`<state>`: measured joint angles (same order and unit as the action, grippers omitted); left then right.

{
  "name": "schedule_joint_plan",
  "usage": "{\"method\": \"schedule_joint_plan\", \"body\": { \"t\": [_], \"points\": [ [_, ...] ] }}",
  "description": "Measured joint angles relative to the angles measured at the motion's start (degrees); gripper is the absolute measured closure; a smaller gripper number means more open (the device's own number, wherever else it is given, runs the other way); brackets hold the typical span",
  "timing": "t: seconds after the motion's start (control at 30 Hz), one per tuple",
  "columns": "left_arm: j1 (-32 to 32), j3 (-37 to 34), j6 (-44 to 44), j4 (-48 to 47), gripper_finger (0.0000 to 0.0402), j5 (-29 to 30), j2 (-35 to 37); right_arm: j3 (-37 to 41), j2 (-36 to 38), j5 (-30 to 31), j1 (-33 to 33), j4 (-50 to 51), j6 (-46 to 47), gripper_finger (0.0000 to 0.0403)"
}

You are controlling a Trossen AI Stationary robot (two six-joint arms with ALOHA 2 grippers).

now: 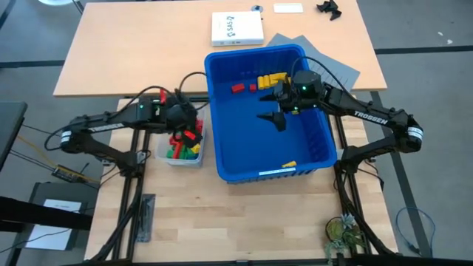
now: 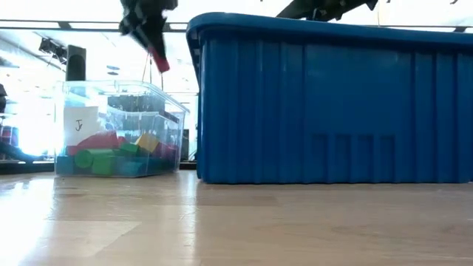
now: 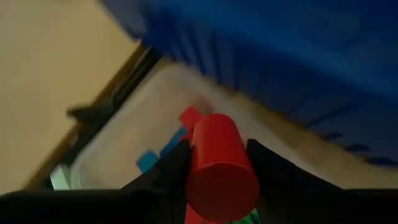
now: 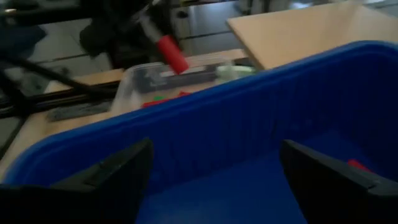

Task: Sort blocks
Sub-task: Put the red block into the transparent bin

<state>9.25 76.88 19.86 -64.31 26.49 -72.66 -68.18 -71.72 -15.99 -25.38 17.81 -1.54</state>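
Note:
My left gripper is over the small clear tub, which stands left of the large blue bin. It is shut on a red cylinder block. The tub holds several red, yellow, green and blue blocks. My right gripper is open over the bin, above its rim, with nothing between its fingers. Loose red and yellow blocks lie on the bin floor at the far side, and one yellow block lies near the front wall. My left gripper pinches the red cylinder's round side between its two fingers. The fingers slant downward and lie along the cylinder. Its lower end sticks out past the fingertips. The cylinder hangs tilted, clear above the tub.
The bin's tall walls stand below my right gripper. A white box and grey sheets lie on the far table behind the bin. Bare wooden tabletop lies in front of the bin and tub.

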Motion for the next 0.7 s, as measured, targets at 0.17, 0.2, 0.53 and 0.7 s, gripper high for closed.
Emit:
{"method": "schedule_joint_plan", "body": {
  "t": [0.17, 0.2, 0.53, 0.7],
  "points": [
    [2.81, -7.77, 5.06, 0.21, 0.0263, -0.63, 2.01, 0.00, -0.16, 0.51, 0.05, -3.63, 0.05, 0.0054],
    [3.22, -8.94, 5.69, -0.15, 0.0262, -0.95, 2.01, 0.00, -0.25, 0.42, 0.15, -4.76, 0.07, 0.0054],
    [6.46, -14.01, 10.06, 0.59, 0.0157, -4.01, 2.05, -0.07, -1.68, 12.24, -0.92, -13.09, -0.81, 0.0060],
    [7.27, -11.83, 6.69, 2.66, 0.0124, -4.12, 2.10, 0.02, -8.33, 12.10, -4.17, -15.17, -2.12, 0.0066]
  ]
}}
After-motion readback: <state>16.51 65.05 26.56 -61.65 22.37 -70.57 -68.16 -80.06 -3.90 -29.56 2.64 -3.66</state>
